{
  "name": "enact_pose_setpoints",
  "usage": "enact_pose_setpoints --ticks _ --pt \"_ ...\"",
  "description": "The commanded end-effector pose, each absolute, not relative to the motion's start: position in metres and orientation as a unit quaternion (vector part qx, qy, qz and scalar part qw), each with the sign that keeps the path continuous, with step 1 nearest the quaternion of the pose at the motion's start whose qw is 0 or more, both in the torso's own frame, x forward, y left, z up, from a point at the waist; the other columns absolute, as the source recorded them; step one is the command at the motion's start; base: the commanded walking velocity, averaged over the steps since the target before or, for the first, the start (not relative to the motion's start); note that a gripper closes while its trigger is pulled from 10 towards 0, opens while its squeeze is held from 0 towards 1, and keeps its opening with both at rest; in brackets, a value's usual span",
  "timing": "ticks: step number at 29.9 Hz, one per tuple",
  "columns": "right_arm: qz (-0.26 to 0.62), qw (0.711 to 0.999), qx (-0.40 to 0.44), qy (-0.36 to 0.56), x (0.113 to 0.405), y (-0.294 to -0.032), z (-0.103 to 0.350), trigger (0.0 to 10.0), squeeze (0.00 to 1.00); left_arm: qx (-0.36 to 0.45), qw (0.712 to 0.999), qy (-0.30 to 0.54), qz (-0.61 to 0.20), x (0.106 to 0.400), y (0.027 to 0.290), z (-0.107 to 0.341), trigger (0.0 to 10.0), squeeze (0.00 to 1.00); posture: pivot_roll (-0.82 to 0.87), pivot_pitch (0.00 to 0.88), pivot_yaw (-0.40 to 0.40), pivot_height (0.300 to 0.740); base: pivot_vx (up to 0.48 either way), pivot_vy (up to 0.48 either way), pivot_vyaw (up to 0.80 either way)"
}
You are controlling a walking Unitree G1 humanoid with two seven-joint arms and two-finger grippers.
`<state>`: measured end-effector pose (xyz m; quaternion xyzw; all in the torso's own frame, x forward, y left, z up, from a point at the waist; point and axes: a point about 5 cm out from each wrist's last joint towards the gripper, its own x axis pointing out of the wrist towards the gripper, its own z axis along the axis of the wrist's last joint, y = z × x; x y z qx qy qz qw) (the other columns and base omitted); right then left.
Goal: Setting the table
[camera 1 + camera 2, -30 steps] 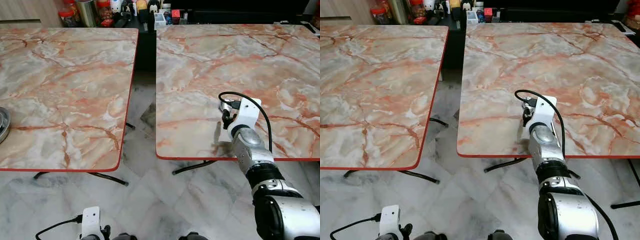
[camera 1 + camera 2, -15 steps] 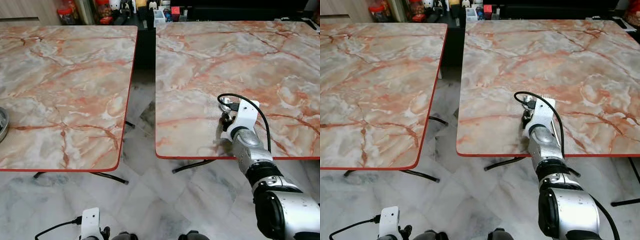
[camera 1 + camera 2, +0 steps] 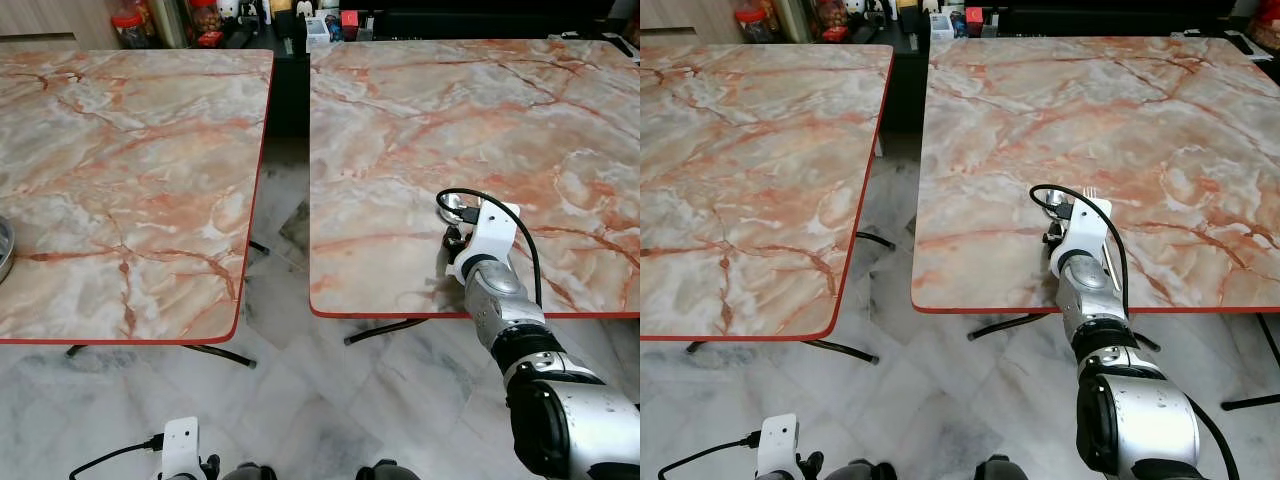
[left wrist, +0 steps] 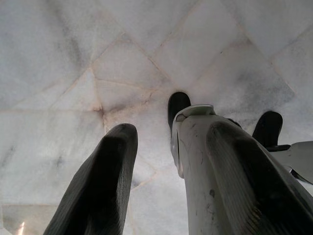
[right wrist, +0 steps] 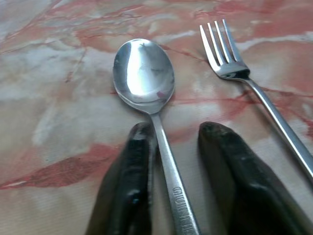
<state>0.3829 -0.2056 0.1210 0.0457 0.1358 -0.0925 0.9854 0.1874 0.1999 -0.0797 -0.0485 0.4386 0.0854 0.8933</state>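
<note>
A steel spoon (image 5: 144, 73) and a steel fork (image 5: 225, 54) lie side by side on the right marble table (image 3: 400, 120), near its front edge. My right gripper (image 5: 173, 129) rests low over the table with its fingers apart. The spoon's handle runs between them, close against one finger (image 5: 129, 186) and clear of the other. From the head, the spoon's bowl (image 3: 452, 203) peeks out beyond the right wrist (image 3: 485, 235). My left gripper (image 4: 151, 142) hangs open over the floor tiles, holding nothing.
A second marble table (image 3: 130, 170) stands to the left, a narrow floor gap (image 3: 285, 200) between the two. A steel bowl's rim (image 3: 3, 250) shows at its far left edge. Jars and small items (image 3: 200, 15) crowd the back.
The camera has tipped slightly, so the tables sit a little higher in view. The right gripper stays at the spoon with almost no movement.
</note>
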Motion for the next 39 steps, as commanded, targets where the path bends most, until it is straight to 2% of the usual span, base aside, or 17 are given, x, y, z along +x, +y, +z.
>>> enact_pose_setpoints --ticks 1,28,29,31,36,39 --pt "-0.090 0.983 0.054 0.151 0.382 -0.204 0.116 0.0 0.00 -0.048 0.885 0.454 0.091 0.179 0.203 -0.084 10.0 0.00 0.00 0.176 0.002 0.711 0.000 0.000 0.00" --pt "-0.062 0.993 0.025 0.099 0.388 -0.191 0.132 0.0 0.00 -0.040 0.881 0.460 0.101 0.176 0.204 -0.085 10.0 0.00 0.00 0.179 0.000 0.711 0.000 0.000 0.00" --pt "-0.054 0.996 0.013 0.067 0.390 -0.188 0.142 10.0 0.00 -0.040 0.881 0.459 0.104 0.176 0.204 -0.085 10.0 0.00 0.00 0.180 0.001 0.711 0.000 0.000 0.00" --pt "-0.038 0.999 0.008 0.011 0.392 -0.181 0.159 10.0 0.00 -0.041 0.881 0.458 0.108 0.175 0.205 -0.085 10.0 0.00 0.00 0.181 0.002 0.711 0.000 0.000 0.00" --pt "-0.021 0.998 -0.013 -0.056 0.392 -0.174 0.183 10.0 0.00 -0.040 0.879 0.461 0.111 0.175 0.207 -0.085 10.0 0.00 0.00 0.182 0.004 0.711 0.000 0.000 0.00" --pt "-0.010 0.992 -0.023 -0.122 0.387 -0.166 0.208 10.0 0.00 -0.039 0.879 0.463 0.113 0.174 0.208 -0.085 10.0 0.00 -0.01 0.181 0.006 0.711 0.000 0.402 0.00"
